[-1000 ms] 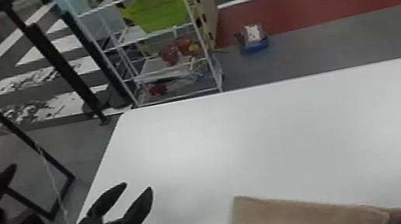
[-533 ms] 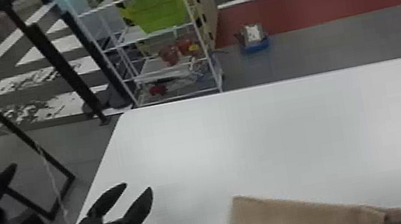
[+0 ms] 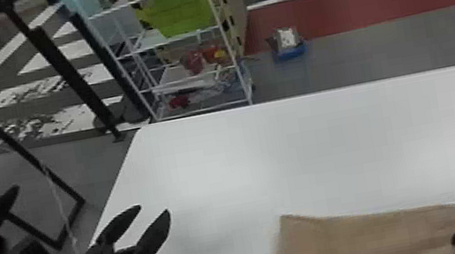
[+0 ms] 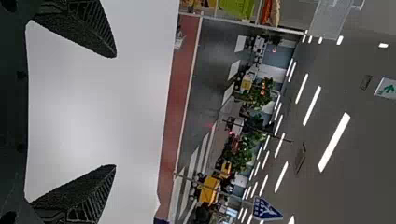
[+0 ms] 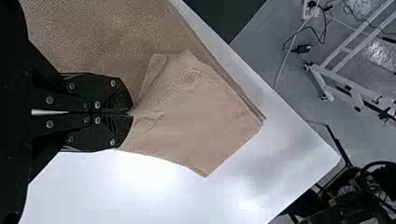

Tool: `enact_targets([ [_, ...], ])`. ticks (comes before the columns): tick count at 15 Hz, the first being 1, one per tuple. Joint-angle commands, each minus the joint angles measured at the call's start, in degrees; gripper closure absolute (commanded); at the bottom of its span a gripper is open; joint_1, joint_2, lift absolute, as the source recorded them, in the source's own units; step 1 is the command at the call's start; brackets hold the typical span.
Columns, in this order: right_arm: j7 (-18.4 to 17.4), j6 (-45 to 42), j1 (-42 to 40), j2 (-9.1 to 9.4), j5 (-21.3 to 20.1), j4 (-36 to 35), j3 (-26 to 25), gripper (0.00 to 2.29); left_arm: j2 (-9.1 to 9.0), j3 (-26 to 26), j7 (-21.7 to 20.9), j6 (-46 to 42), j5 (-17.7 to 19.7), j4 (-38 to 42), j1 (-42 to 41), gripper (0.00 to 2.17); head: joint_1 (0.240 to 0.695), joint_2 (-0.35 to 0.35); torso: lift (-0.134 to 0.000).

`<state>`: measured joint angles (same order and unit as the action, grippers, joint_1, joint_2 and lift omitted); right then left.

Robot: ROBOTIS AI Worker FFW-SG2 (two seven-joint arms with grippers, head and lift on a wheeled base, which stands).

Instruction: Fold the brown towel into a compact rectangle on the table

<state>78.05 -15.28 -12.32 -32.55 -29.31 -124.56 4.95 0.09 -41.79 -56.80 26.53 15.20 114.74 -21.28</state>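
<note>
The brown towel (image 5: 201,126) lies on the counter (image 3: 332,141), at its near side, layered along one edge. It looks light, limp and grippy rather than slippery (nothing here to break), so it probably creases easily; a pinch through all layers near a corner should serve best. The right gripper (image 5: 132,112) has its fingers closed on a gathered bit of cloth. The left gripper (image 3: 154,209), wide apart and empty, hangs by the counter's left side.

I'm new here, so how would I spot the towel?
Find the big white table. On its near side, right of the robot's open left fingers, lies the towel, pinched by the right fingers. Its tan cloth differs from those black fingers.
</note>
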Motion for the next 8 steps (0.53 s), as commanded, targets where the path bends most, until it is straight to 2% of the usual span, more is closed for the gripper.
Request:
enact_targets([
  [1,0.28,0.13,-2.27,-0.15,-0.58,0.02,-2.58,1.33,-0.24,-0.04,-0.33,-0.02,0.00,-0.92,0.62,0.03,0.695,0.350,-0.123],
  [5,0.28,-2.16,-3.15,1.52,-3.21,2.92,1.20,1.33,-0.24,0.48,1.78,-1.43,0.00,-2.76,2.29,0.03,0.695,0.350,-0.123],
  [7,0.28,-2.69,-3.06,2.05,-1.72,2.40,0.67,1.33,-0.24,1.19,6.09,-1.78,-0.09,-2.68,2.38,0.03,0.695,0.350,-0.123],
  [8,0.28,-2.51,-3.76,1.96,0.57,0.55,-1.52,1.33,-0.24,1.71,8.20,-2.83,-0.09,-2.68,2.38,0.03,0.695,0.350,-0.123],
])
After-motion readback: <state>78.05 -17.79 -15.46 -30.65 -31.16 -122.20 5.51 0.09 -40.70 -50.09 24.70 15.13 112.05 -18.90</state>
